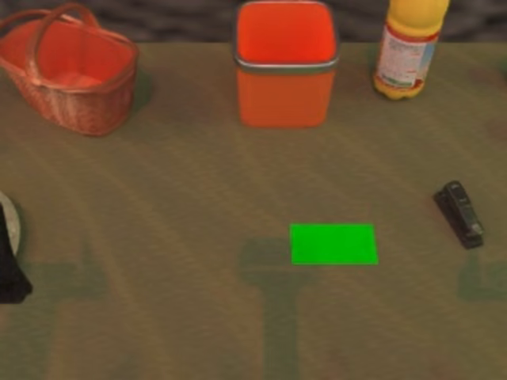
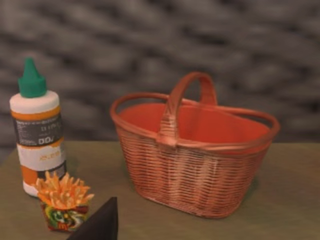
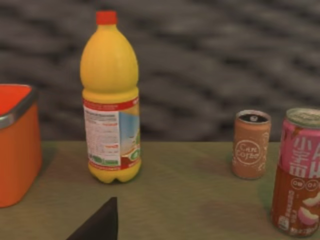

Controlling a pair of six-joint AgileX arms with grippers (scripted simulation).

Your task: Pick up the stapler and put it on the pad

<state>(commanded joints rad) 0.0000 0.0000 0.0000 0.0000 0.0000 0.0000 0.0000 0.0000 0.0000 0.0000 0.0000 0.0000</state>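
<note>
The left arm (image 1: 11, 265) shows only as a dark shape at the table's left edge in the top view, parked well away from the work, and whether its pincer is released or clenched cannot be told. The right arm does not appear in the top view at all; its wrist camera catches just 1 dark finger (image 3: 97, 222) poking in at the picture's edge, as does the left wrist camera (image 2: 100, 224), so its grasp cannot be told either. Nearest on the table (image 1: 158, 317) lies the pad (image 1: 333, 244), a flat bright green rectangle a little right of centre, with nothing on it. The stapler (image 1: 460, 214) sits well apart from it, toward the table's right edge and slightly farther back, a small dark bar lying flat and set at a slant. Along the far side stand 3 larger things: a woven orange basket (image 1: 71, 75) with a handle at the left, an orange bin (image 1: 285, 67) in the middle, in line with the pad, and a yellow bottle (image 1: 408, 47) with a red cap at the right. The right wrist view shows 2 upright cans, a brown can (image 3: 251, 145) and a pink can (image 3: 299, 172), beside that bottle. The left wrist view shows a green-capped glue bottle (image 2: 37, 135) and a small fries carton (image 2: 64, 202) near the basket.
</note>
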